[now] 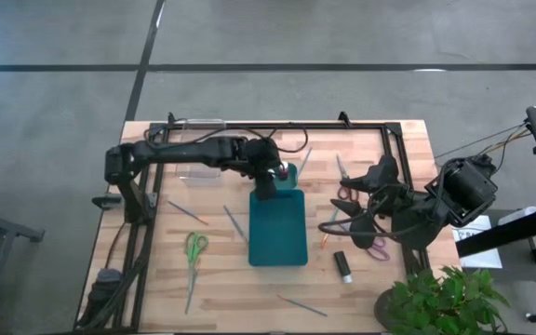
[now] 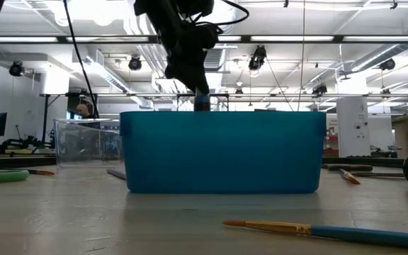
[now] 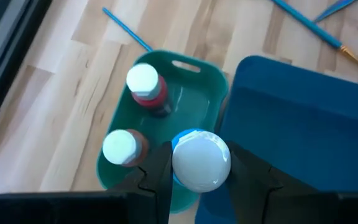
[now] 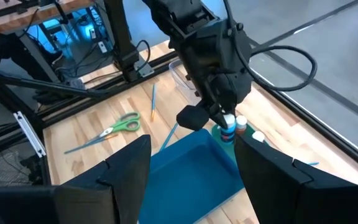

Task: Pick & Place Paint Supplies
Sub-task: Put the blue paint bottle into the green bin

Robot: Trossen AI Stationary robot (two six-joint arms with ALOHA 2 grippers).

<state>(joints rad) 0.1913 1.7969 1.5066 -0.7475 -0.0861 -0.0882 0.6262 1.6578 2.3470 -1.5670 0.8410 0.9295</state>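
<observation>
Left gripper (image 3: 194, 171), at centre of the high view, has its fingers closed on a white-capped paint bottle (image 3: 201, 158) with a blue body, held over the small green tray (image 3: 194, 87) at the far end of the blue bin (image 1: 278, 228). Two more white-capped bottles (image 3: 145, 86) stand in that tray. Right gripper (image 4: 188, 177) waits at the right side of the high view, fingers spread, nothing between them. Green scissors (image 1: 194, 247) lie lower left; a black bottle (image 1: 342, 266) lies lower right; brushes (image 1: 187, 212) are scattered on the table (image 1: 156, 279).
</observation>
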